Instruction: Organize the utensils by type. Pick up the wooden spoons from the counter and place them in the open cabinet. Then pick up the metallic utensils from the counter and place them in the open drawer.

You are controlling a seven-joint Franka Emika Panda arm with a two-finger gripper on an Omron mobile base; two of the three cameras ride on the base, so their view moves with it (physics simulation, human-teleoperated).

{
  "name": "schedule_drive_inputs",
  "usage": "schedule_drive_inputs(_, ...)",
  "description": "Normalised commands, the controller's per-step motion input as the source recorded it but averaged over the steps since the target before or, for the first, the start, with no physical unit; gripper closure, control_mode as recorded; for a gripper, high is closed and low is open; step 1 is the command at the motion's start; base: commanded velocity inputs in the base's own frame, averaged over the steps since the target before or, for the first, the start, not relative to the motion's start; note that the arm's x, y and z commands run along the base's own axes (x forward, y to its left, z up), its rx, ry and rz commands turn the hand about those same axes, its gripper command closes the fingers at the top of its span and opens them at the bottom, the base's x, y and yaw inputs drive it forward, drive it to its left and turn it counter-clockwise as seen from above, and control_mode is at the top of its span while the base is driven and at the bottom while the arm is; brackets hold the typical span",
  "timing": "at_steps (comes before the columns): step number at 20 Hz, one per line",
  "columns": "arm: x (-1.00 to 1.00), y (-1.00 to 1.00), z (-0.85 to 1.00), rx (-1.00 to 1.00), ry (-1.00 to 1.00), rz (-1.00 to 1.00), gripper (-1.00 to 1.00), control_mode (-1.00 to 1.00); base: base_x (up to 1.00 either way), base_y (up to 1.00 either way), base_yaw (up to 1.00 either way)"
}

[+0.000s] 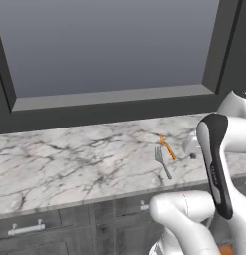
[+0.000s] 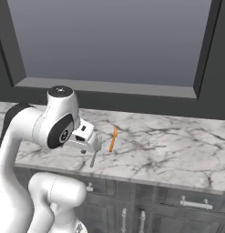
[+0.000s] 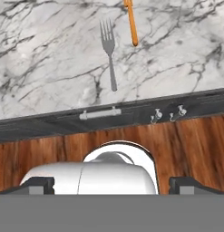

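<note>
1. Marble bench [image 1: 69, 159], white with grey veins, runs across both base views under a large grey recessed panel in a dark frame.
2. Two utensils lie on the bench near its front edge: a silver-grey fork [image 1: 163, 162] and, just beside it, a thin orange-handled utensil [image 1: 168, 147]. They lie close but apart, the orange one further back from the edge.
3. Left base view: fork tines point toward the back wall, handle toward the front edge. The white arm covers the bench to the right of the utensils.
4. Right base view: the arm's hand sits just left of the fork [image 2: 95, 154] and hides part of it; the orange-handled utensil [image 2: 113, 139] shows in full, tilted slightly.
5. Hand view: looks down on the bench edge. The fork [image 3: 109, 52] shows whole; the orange-handled utensil [image 3: 131, 25] is cut off at the top edge. Below the edge, a drawer front with a short pale handle [image 3: 99, 113], then wood floor [image 3: 41, 158].
6. Gripper [image 3: 112, 185]: finger tips stand far apart at the bottom corners of the hand view, fully spread, nothing between them, well short of the fork.
</note>
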Motion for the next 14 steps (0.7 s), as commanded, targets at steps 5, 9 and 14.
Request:
schedule_drive_inputs(5, 0.25, 0.0, -0.28, 0.0, 0.0, 0.05, -1.0, -1.0, 0.0, 0.0, 0.0)
schedule_drive_inputs(9, 0.57, 0.0, -0.28, 0.0, 0.0, 0.03, -1.0, -1.0, 0.0, 0.0, 0.0)
schedule_drive_inputs(14, 0.47, 0.0, -0.18, 0.0, 0.04, 0.02, -1.0, -1.0, 0.0, 0.0, 0.0)
